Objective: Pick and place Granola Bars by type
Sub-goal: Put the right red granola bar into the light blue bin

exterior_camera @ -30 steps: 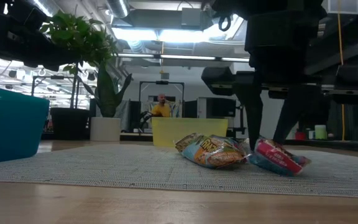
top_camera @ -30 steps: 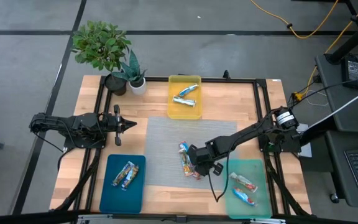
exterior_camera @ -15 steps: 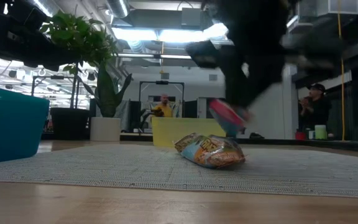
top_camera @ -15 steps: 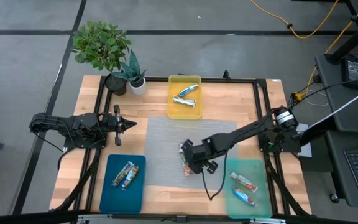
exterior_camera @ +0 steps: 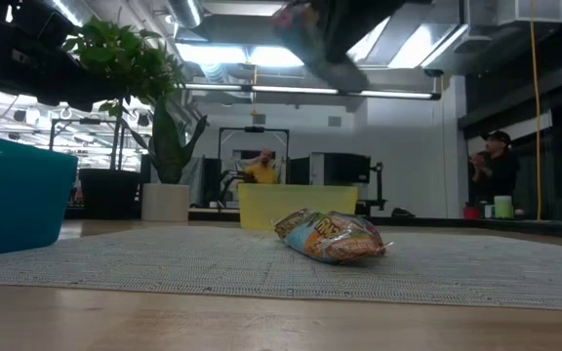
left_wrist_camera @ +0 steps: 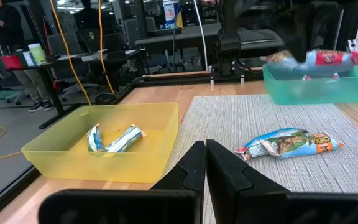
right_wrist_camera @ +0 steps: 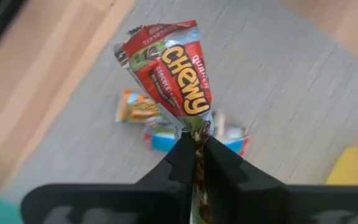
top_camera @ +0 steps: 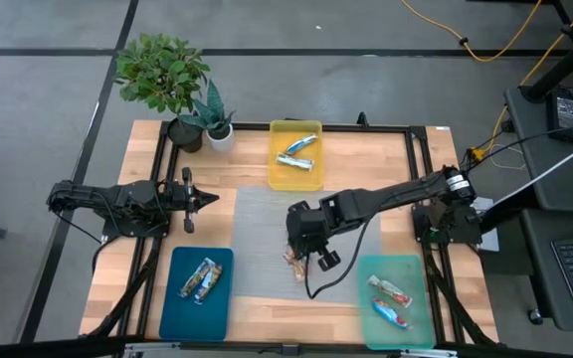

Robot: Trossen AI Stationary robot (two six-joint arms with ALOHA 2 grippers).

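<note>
The right gripper (right_wrist_camera: 196,152) pinches one end of a red shiny-wrapped granola bar (right_wrist_camera: 169,71) above the grey woven mat (top_camera: 257,224); seen from overhead, the arm hides that bar. Another blue-and-orange wrapped bar (exterior_camera: 332,237) lies on the mat. The left gripper (left_wrist_camera: 202,163) rests closed and empty at the table's left side.

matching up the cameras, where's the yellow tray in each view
high: yellow tray at the table's far edge, just beyond the grey mat
low: tray centre, behind the mat
left wrist: tray lower left, two bars inside
right wrist: only its corner, lower right, past the held red bar
shared landmark: the grey mat
</note>
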